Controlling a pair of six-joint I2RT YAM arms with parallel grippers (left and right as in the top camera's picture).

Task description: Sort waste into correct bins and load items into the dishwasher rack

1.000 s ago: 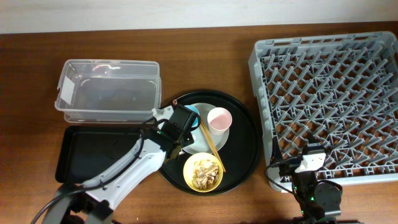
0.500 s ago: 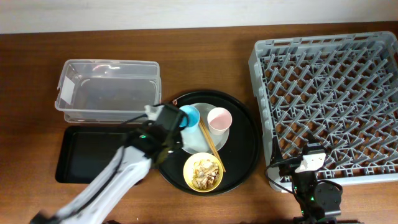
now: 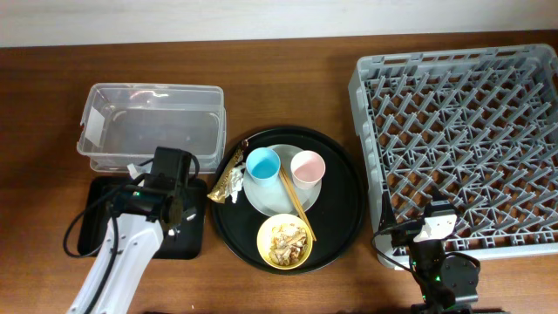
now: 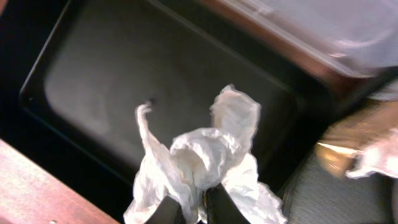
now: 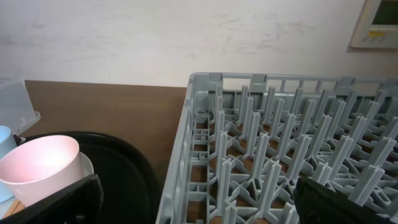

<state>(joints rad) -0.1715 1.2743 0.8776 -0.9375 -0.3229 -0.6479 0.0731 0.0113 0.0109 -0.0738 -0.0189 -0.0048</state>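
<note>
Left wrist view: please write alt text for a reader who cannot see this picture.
The left gripper pinches a crumpled white napkin over the flat black tray. A blurred clear box crosses the top right corner, and a brown wrapper lies at the right edge.

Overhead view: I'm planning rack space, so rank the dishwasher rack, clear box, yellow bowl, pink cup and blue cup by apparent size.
1. dishwasher rack
2. clear box
3. yellow bowl
4. pink cup and blue cup: they look about alike, so I won't rank one above the other.
</note>
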